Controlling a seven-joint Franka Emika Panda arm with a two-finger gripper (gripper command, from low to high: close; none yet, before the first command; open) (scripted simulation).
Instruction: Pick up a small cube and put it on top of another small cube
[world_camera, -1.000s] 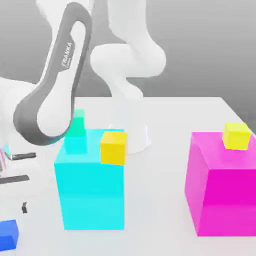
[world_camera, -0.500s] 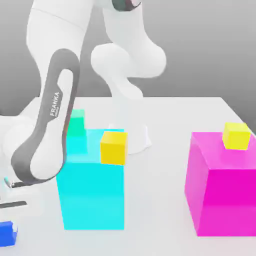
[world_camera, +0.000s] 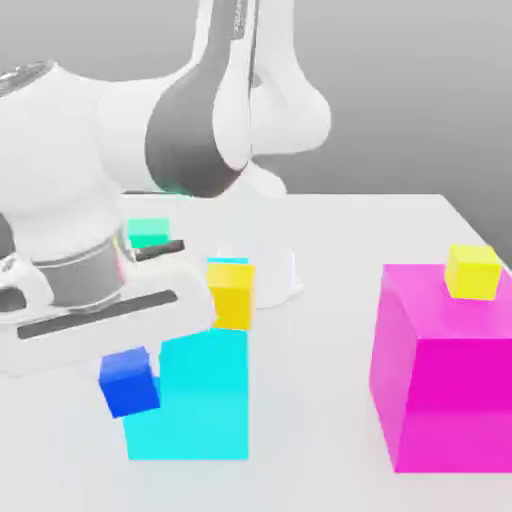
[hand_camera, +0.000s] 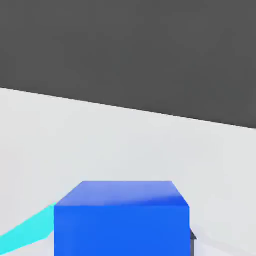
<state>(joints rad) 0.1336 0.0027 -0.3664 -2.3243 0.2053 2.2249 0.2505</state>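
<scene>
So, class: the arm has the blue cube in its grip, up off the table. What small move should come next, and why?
Probably carry the blue cube sideways and higher, toward the yellow cube on the cyan block. The gripper is shut on the blue cube, which hangs beside the cyan block and lower than the yellow cube, so it likely needs height before it can be set on top.

The small deep-blue cube (world_camera: 129, 382) hangs slightly tilted, lifted off the table.
</scene>
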